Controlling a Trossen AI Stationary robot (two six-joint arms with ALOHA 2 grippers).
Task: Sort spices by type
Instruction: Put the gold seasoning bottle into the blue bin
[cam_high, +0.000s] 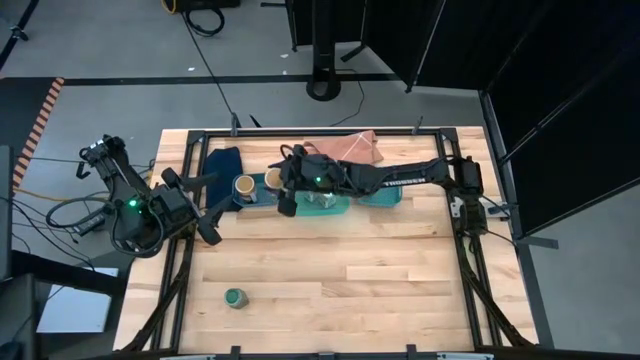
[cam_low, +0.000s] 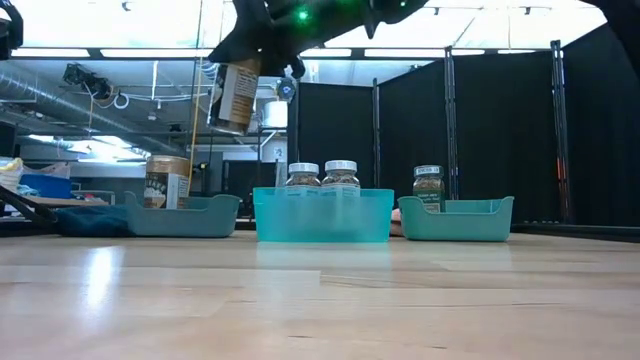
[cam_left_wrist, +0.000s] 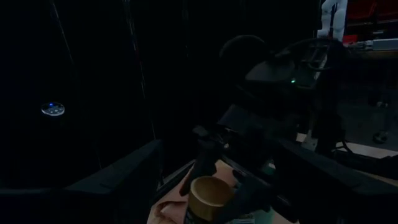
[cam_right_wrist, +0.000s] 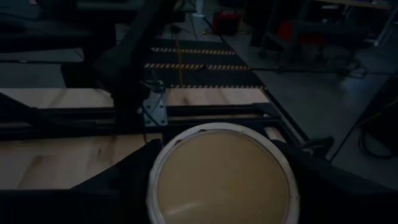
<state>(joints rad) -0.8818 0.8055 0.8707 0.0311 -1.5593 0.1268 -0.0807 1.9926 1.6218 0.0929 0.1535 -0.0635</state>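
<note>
One tan-lidded jar (cam_low: 236, 95) high above trays (cam_low: 183, 216)

We are seeing three teal trays (cam_low: 322, 215) crowding the table's (cam_high: 380, 275) far edge. One green-lidded jar (cam_high: 235, 297) is interrupting the near-left corner.

Three trays (cam_high: 385, 197) in a row at the back – one jar (cam_high: 235, 297) alone near the front

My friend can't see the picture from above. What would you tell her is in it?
The right gripper holds a tan-lidded jar above the teal trays at the wooden table's far edge. The left gripper waits left; one green-lidded jar stands alone in front.
</note>
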